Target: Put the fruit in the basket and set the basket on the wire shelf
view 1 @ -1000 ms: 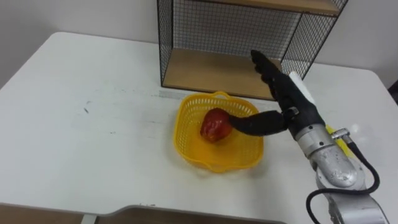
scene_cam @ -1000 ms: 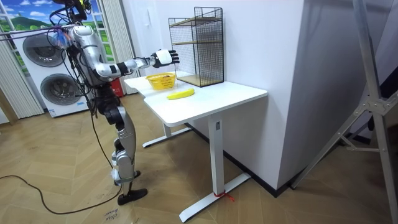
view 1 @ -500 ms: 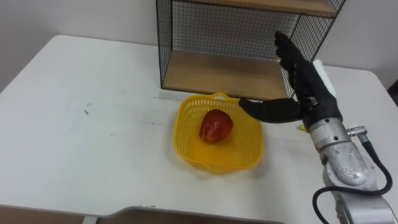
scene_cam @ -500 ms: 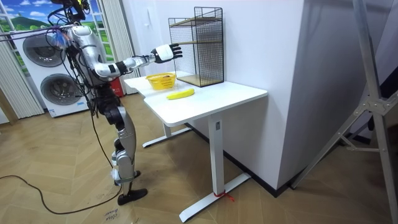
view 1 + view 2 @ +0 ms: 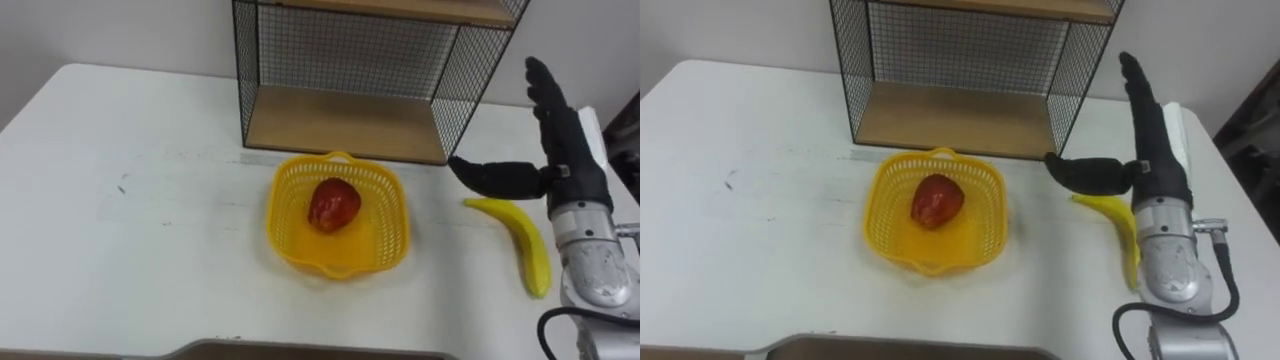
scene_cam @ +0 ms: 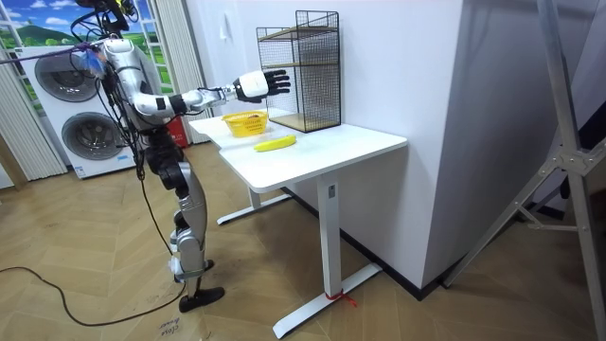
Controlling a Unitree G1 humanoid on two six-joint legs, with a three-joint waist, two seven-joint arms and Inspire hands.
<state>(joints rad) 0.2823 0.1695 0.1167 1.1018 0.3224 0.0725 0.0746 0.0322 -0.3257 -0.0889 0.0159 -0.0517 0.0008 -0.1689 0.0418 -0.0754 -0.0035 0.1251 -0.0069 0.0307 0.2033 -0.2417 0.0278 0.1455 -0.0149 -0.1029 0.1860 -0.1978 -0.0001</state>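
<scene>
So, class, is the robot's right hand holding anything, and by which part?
Nothing: the right hand hangs open above the table, and the banana lies free near it.

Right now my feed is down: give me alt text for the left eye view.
A red fruit sits in the yellow basket on the white table, before the wire shelf. A banana lies right of the basket, near the open right hand.

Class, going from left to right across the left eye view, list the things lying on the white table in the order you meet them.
Yellow basket with the red fruit in it → banana. The wire shelf stands behind these and the right hand hangs in the air, so they are left out.
</scene>
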